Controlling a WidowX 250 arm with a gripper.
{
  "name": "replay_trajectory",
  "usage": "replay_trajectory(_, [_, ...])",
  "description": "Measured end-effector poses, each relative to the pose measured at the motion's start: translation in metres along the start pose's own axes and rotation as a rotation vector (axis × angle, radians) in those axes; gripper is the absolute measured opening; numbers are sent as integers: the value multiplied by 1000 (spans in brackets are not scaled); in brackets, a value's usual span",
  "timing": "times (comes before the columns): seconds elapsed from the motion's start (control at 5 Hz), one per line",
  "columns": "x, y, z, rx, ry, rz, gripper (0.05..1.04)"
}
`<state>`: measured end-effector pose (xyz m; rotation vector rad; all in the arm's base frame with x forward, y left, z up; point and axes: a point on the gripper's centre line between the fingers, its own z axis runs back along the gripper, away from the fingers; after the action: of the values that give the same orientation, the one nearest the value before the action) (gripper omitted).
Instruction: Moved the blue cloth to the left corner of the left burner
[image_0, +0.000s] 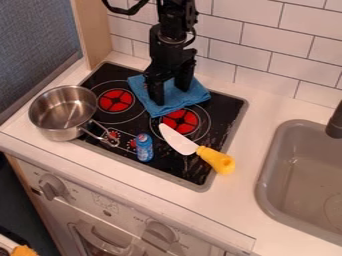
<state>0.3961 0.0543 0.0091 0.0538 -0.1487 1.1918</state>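
Note:
The black gripper (171, 94) hangs straight down over the upper middle of the stove, its two fingers spread apart and their tips at the blue cloth. The blue cloth (175, 101) lies folded on the black cooktop, between the two red-centred burners and behind them. Its left part comes close to the left burner (115, 100), and its front edge reaches the right burner (180, 121). No fold of cloth is pinched at the fingertips.
A steel pot (63, 113) stands at the cooktop's left edge, its handle over the knobs. A blue can (143, 147) is near the front. A knife (197, 150) with a yellow handle lies across the right front. The sink (300, 175) is at the right, a tiled wall behind.

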Motion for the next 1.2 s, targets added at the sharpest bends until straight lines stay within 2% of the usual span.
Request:
replay_trajectory(0.6, [25,13,-4,15,-6,41,1001])
replay_trajectory(1.0, [55,26,-9,26,4,63,1001])
replay_trajectory(1.2, [77,36,-13,27,24,88,1001])
